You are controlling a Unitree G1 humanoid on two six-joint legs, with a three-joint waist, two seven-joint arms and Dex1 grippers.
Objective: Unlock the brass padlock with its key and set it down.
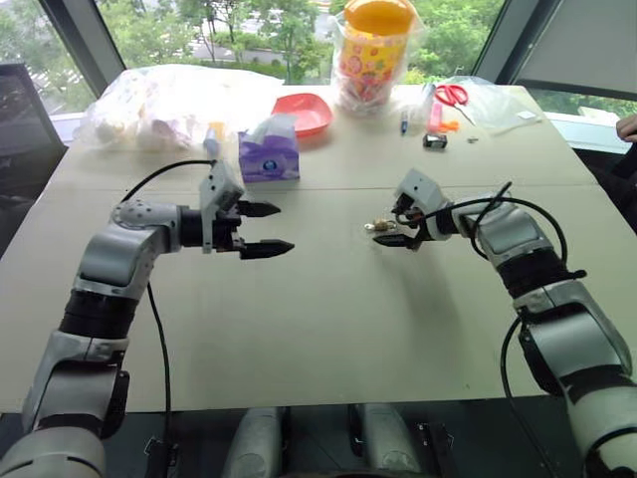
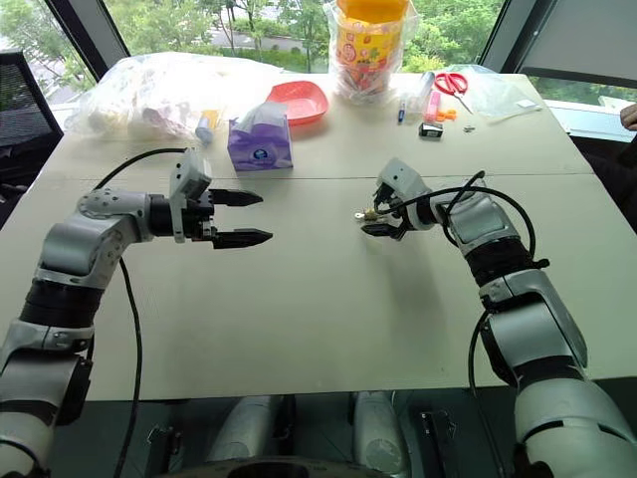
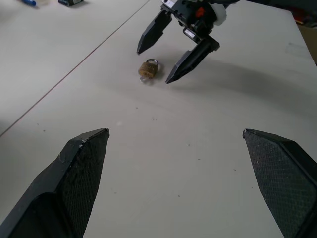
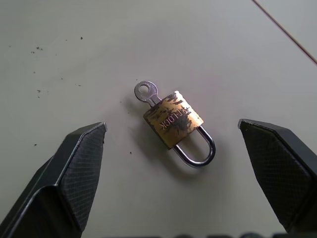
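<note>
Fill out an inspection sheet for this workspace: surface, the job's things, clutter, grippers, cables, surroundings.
Surface: pale beige table, thin seam line across it.
Job's things: small brass padlock lying flat, silvery shackle seated; small silvery key sticking out of its base.
Clutter: along the far edge, purple tissue pack, red bowl, patterned jar with orange lid, red-handled scissors, clear plastic bags.
Grippers: left gripper open, above bare table; right gripper open, hovering at the padlock, not touching.
Cables: black cable on each arm.
Surroundings: windows with greenery beyond.
</note>
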